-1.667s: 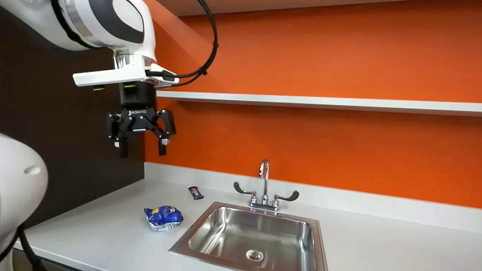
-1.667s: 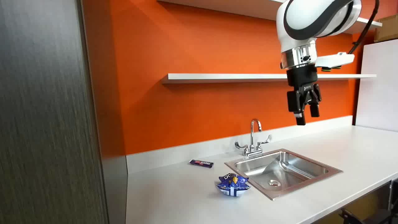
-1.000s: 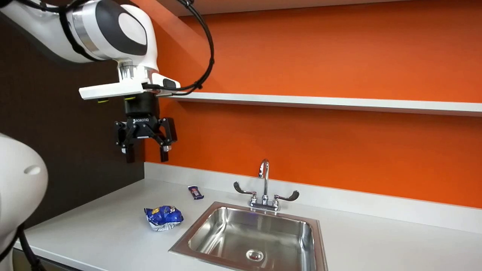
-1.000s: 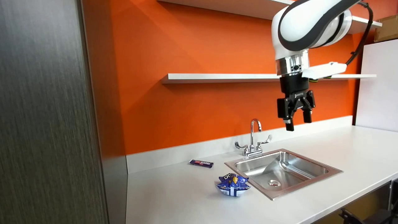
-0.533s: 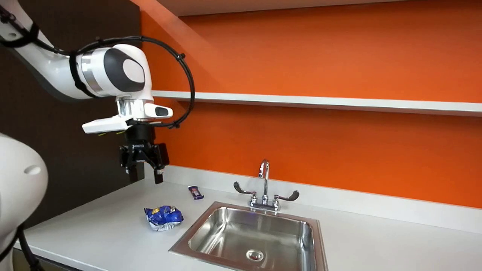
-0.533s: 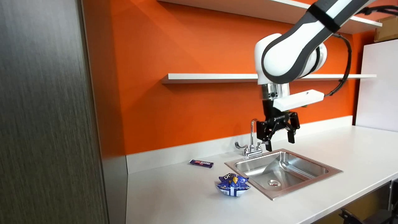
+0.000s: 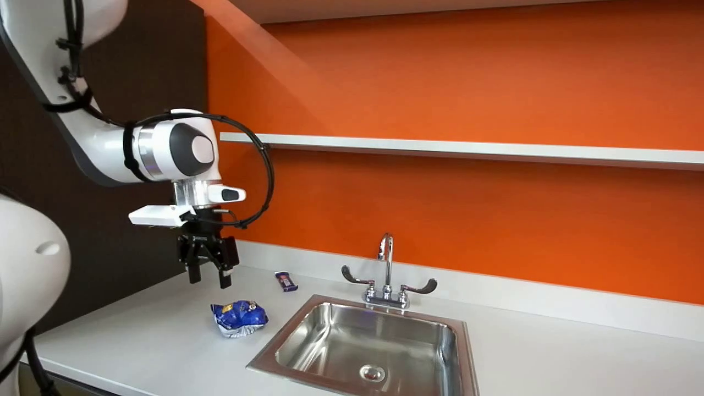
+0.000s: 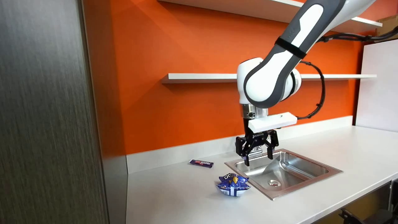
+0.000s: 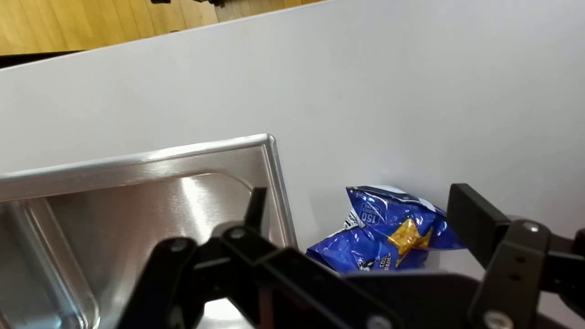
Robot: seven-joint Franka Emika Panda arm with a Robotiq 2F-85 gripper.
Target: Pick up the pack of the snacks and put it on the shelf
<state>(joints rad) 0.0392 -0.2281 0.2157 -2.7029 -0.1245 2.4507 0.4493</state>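
Note:
The pack of the snacks is a crinkly blue packet with white patches. It lies on the white counter beside the sink in both exterior views (image 7: pixel 240 318) (image 8: pixel 233 185). In the wrist view the packet (image 9: pixel 388 228) shows between the fingers, with its lower part hidden behind the gripper. My gripper (image 7: pixel 210 276) is open and empty, fingers pointing down, above the counter and apart from the packet. It also shows in an exterior view (image 8: pixel 258 158) and in the wrist view (image 9: pixel 358 201). The shelf (image 7: pixel 440 146) is a long white board on the orange wall, also seen in an exterior view (image 8: pixel 202 77).
A small dark flat bar (image 7: pixel 286 281) lies near the backsplash. The steel sink (image 9: pixel 160 157) is set in the counter beside the packet. A faucet with two handles (image 7: pixel 388 269) stands behind it. A dark panel (image 8: pixel 53 112) and an upper shelf (image 8: pixel 248 7) also bound the space.
My arm has come down from about shelf height to nearer the counter, closer to the packet. The gripper has stayed open. The packet and the bar have not moved.

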